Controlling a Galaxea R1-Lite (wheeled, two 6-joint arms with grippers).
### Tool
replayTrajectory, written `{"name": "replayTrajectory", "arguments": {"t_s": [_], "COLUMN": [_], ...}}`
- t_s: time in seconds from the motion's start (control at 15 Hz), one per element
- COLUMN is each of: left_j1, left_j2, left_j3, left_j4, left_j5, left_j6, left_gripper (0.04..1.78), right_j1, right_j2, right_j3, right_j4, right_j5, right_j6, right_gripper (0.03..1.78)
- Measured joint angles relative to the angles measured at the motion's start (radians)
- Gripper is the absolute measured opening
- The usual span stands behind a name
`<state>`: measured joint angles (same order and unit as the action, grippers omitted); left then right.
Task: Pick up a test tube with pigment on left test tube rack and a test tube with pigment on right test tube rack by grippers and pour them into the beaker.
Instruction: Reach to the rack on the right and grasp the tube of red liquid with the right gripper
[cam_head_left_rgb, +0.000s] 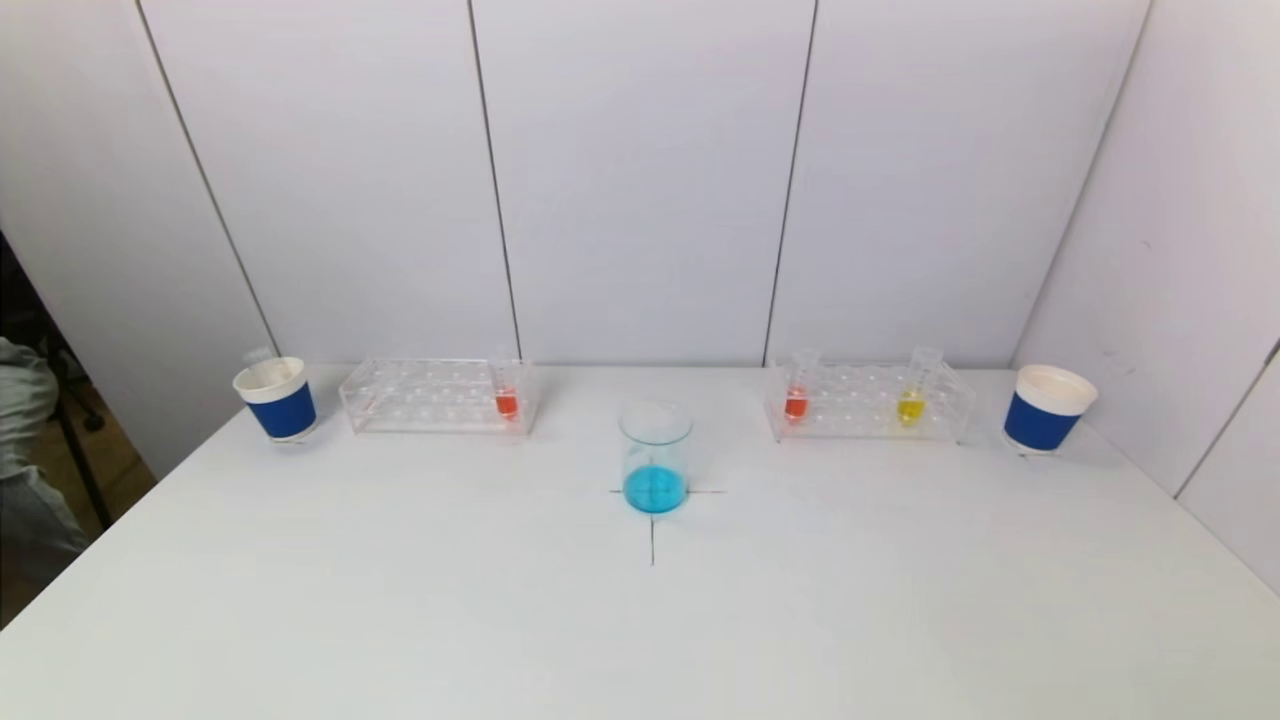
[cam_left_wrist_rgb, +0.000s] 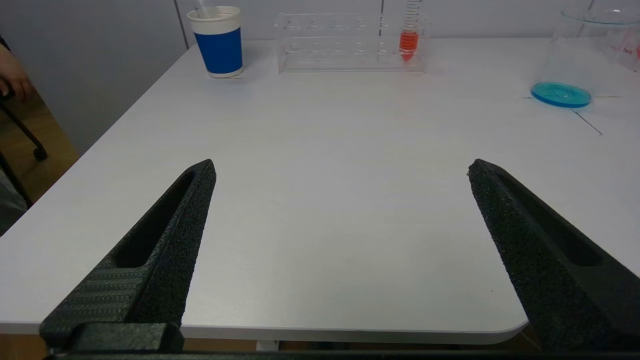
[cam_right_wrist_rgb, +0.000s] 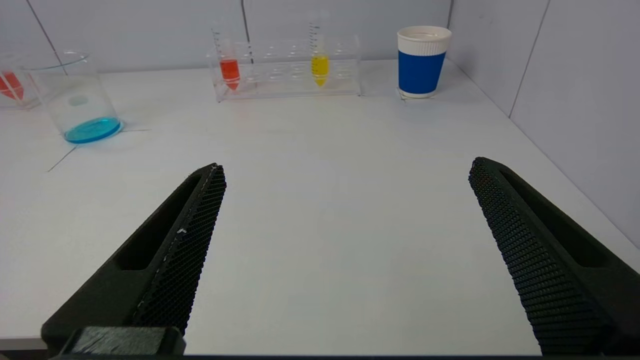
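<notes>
On the white table (cam_head_left_rgb: 640, 620) a clear glass beaker (cam_head_left_rgb: 655, 455) stands at the middle, over a thin black cross mark (cam_head_left_rgb: 652, 530), with a shallow layer of blue liquid at its bottom. To the robot's left of it, toward the back, sits a clear plastic test tube rack (cam_head_left_rgb: 435, 396); one clear test tube with orange-red pigment (cam_head_left_rgb: 507, 390) stands upright at the rack's end nearest the beaker. To the right sits a second clear plastic rack (cam_head_left_rgb: 868, 402) holding two upright tubes: an orange-red one (cam_head_left_rgb: 797, 388) at the end nearest the beaker, and a tube with yellow pigment (cam_head_left_rgb: 914, 392) farther along toward the right.

A blue paper cup with a white rim (cam_head_left_rgb: 275, 398) stands just beyond the left rack's outer end, with something pale sticking out of it. A matching blue cup (cam_head_left_rgb: 1047, 408) stands past the right rack, near the side wall.

The left gripper (cam_left_wrist_rgb: 340, 167) hangs at the near edge of the table, its black textured fingers (cam_left_wrist_rgb: 170, 240) spread wide and holding nothing. The right gripper (cam_right_wrist_rgb: 345, 167) hangs likewise at the near edge, its mesh-patterned fingers (cam_right_wrist_rgb: 180, 250) spread wide and empty. Bare tabletop lies between each gripper and its rack; nothing stands in between. Both are well apart from the tubes.
</notes>
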<state>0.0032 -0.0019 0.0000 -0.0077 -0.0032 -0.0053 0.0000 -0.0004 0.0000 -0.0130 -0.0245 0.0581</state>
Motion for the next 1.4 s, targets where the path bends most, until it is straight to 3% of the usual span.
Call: {"name": "replayTrajectory", "arguments": {"t_s": [0.73, 1.07, 1.4], "left_j1": [0.0, 0.0, 0.0], "left_j2": [0.0, 0.0, 0.001], "left_j3": [0.0, 0.0, 0.0], "left_j4": [-0.001, -0.001, -0.001], "left_j5": [0.0, 0.0, 0.0], "left_j6": [0.0, 0.0, 0.0], "left_gripper": [1.76, 1.76, 1.76], "right_j1": [0.0, -0.002, 0.0], "right_j2": [0.0, 0.047, 0.25], "right_j3": [-0.009, -0.182, -0.348], "right_j4": [0.005, 0.043, -0.003], "right_j5": [-0.001, 0.027, 0.039], "right_j6": [-0.014, -0.019, -0.02], "right_gripper": [1.77, 1.77, 1.77]}}
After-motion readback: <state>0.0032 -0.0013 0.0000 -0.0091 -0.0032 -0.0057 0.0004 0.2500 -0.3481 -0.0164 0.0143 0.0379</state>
